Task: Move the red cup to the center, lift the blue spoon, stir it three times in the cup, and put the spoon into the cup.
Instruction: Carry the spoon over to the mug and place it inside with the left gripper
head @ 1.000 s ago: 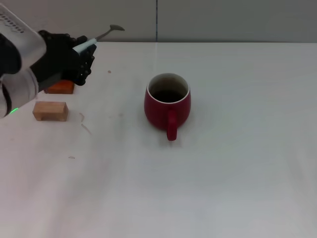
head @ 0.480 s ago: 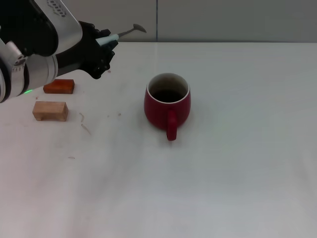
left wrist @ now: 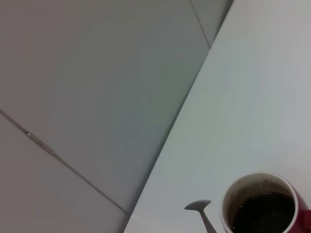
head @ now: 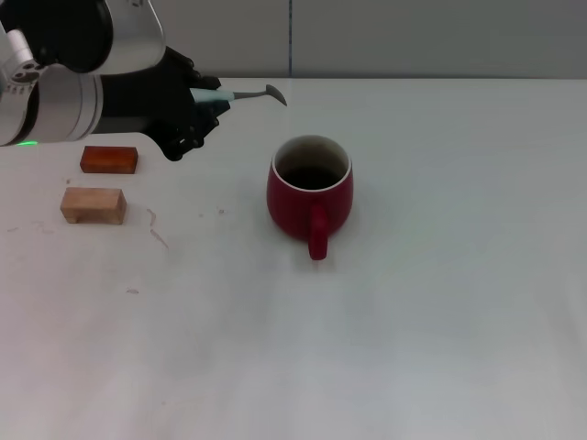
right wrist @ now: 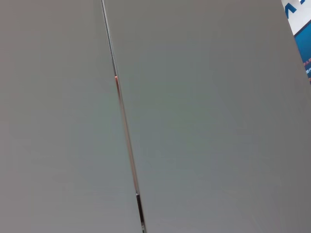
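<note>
Here, lines from the scene:

Left pincer (head: 197,115): raised above the bench (head: 440,312) at about ten o'clock from the mug, pinching the pale handle of the blue spoon (head: 240,94).

Spoon: held nearly level, its grey bowl pointing toward three o'clock and hanging clear of the bench, short of the mug's rim. The left wrist view shows the bowl (left wrist: 198,205) just beside the rim, not over the opening.

Red cup (head: 310,189): upright near the middle of the bench, handle turned to six o'clock, dark inside.

Right pincer: not in view; its wrist camera faces grey wall panels, with a blue-and-white sign at the upper right corner.

Bystanders: an orange-red block (head: 108,159) and a pale wooden block (head: 93,204) lie at nine o'clock of the mug, well apart from it.

Stage, by my reading: cup placed, spoon lifted, stirring not yet begun.

Risk: the grip sits at the handle's far end, so the spoon could pivot or slip if its bowl knocks the cream rim on the way in; a level spoon brought across too low would strike the mug's wall and shove or tip it.
</note>
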Controlling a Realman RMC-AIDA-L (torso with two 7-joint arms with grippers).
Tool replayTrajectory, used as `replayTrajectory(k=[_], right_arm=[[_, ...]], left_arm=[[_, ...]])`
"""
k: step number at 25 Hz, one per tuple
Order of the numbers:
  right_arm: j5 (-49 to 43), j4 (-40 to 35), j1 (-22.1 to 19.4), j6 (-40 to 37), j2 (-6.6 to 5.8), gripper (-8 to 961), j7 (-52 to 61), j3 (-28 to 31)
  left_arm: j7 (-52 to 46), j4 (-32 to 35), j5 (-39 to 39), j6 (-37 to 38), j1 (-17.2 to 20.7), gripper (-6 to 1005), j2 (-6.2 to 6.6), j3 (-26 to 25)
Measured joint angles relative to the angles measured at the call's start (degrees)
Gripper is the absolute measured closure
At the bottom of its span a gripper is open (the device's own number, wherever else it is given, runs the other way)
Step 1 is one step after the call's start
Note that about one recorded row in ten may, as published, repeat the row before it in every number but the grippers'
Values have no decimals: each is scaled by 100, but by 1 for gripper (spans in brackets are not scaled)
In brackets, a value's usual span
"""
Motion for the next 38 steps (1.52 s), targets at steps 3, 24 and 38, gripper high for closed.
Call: replayTrajectory(k=[3, 24, 38], right_arm=[[0, 6, -1, 0, 0, 110, 0, 0], [-1, 21, -16, -64, 0, 110, -1, 0], [-1, 1, -44, -79, 0, 110, -1, -26]], left_arm=[[103, -137, 17, -466, -195, 830, -2, -48], [190, 1016, 272, -831, -1005, 831, -29, 183], [269, 2070, 254, -300, -1576, 831, -44, 356]])
